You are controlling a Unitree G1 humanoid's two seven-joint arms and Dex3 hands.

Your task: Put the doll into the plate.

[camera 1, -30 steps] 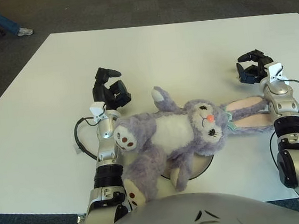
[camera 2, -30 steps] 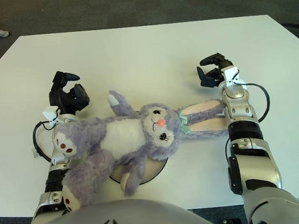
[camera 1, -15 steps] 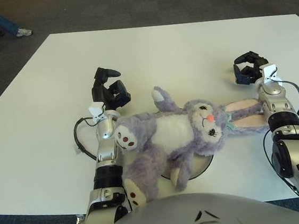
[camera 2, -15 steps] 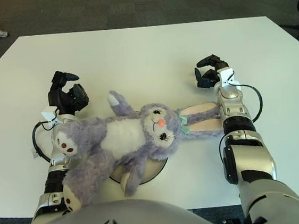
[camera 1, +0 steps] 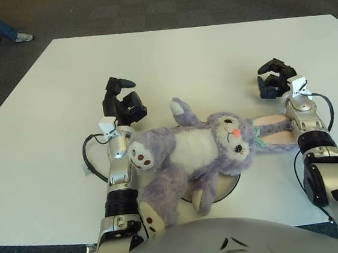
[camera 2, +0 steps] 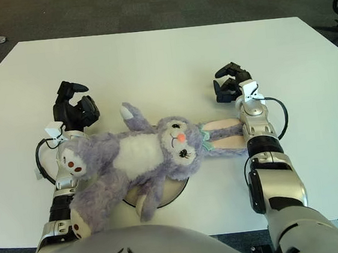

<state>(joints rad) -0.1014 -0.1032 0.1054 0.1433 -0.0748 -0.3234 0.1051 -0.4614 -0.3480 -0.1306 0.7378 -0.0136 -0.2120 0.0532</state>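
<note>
A purple and white plush rabbit doll [camera 1: 202, 150] lies on its back across a round plate [camera 1: 227, 187], which shows only as a rim under its belly and head. Its long ears [camera 1: 275, 132] stretch right against my right forearm, and one foot [camera 1: 141, 156] rests against my left forearm. My left hand [camera 1: 123, 101] is above and left of the doll, fingers curled, holding nothing. My right hand [camera 1: 274, 77] is beyond the ear tips at the right, fingers curled and empty.
The white table [camera 1: 192, 57] extends wide beyond both hands. Dark carpet surrounds it, and a person's leg and shoe [camera 1: 17, 35] show at the far left corner. My torso [camera 1: 229, 241] fills the bottom edge.
My right hand and forearm have slid left, closing in on the doll's ears. The doll and my left hand have stayed put.
</note>
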